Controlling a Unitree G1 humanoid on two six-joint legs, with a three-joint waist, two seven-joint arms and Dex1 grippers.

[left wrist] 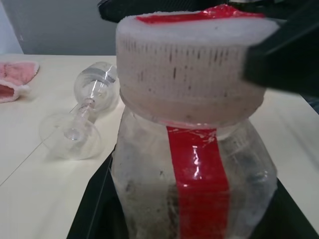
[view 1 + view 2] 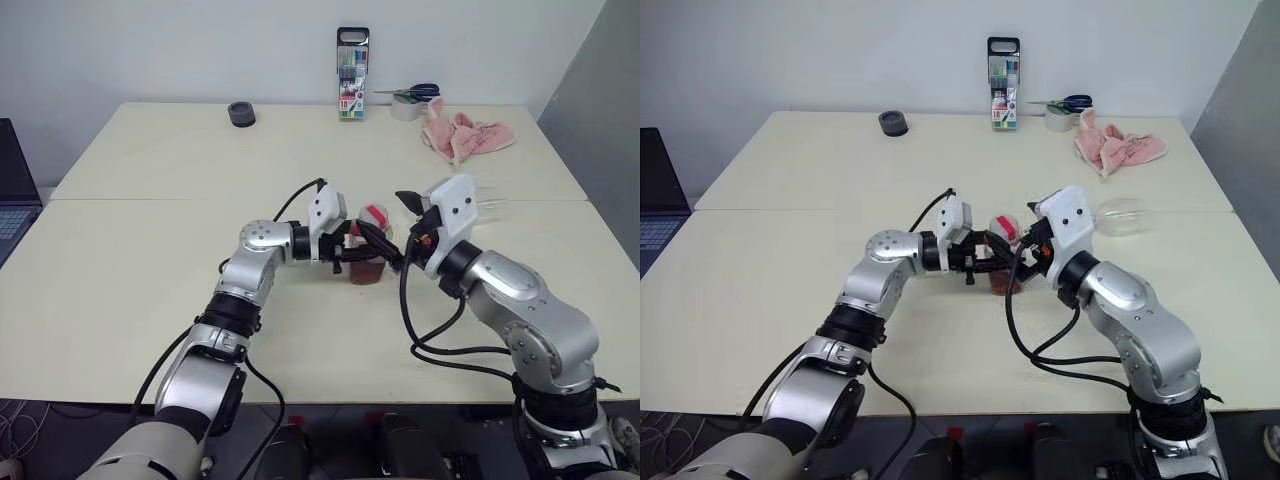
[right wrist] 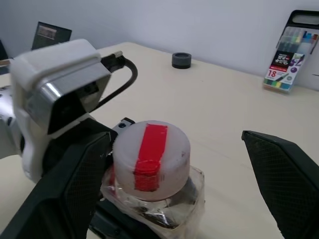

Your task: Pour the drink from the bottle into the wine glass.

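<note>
Bottle [image 2: 371,250] upright at desk [image 2: 150,280] centre, clamped in left end effector [image 2: 372,255]. Right end effector [image 3: 184,194] spread wide, straddling cap [image 3: 151,149]. Wine glass [image 2: 1124,216] lies sideways beyond bottle.

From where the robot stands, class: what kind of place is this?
Probably an office or lab workroom: a plain pale table against a bare wall, a marker case, tape and scissors, and a laptop alongside.

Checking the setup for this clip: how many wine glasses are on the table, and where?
1. The wine glass lies on its side on the table, just beyond the right gripper, away from the bottle. Nothing suggests another, though the arms hide some tabletop.
</note>
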